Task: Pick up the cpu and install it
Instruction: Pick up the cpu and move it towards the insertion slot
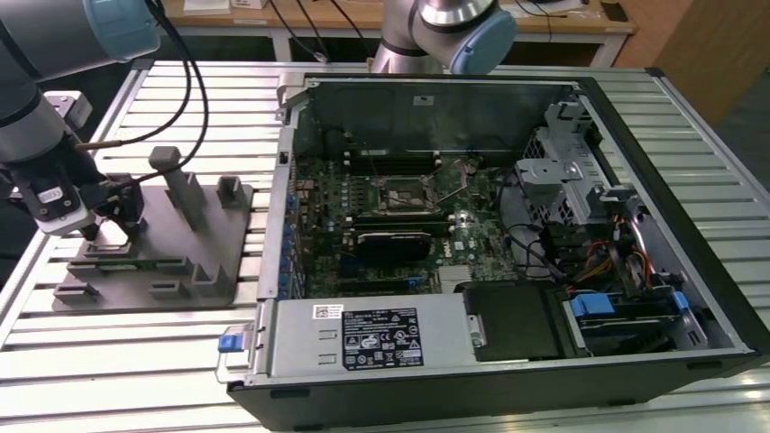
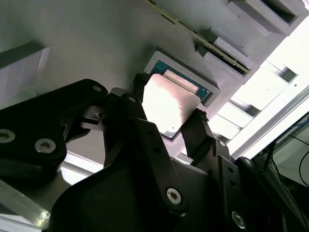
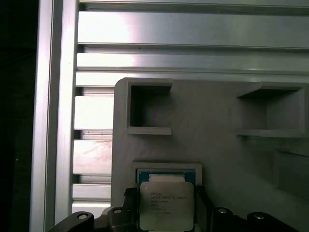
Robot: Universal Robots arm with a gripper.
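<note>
The black fingers [image 2: 140, 113] are clamping opposite edges of the cpu [image 2: 169, 104], one on each side, with its silvery top plate showing between them in both wrist views. The cpu is sitting at its shallow square pocket [image 3: 166, 168] in the grey tray [image 3: 217, 111]; whether it is resting in the pocket or raised just above it, I cannot tell. In the exterior view the gripper [image 1: 108, 227] is reaching down onto the tray's corner at the exterior view's left, beside the upright posts [image 1: 180, 185]. The arm [image 1: 36, 117] is leaning in from that side. The tray is lying on the slatted metal table [image 1: 157, 361], just beside the open case [image 1: 434, 113].
</note>
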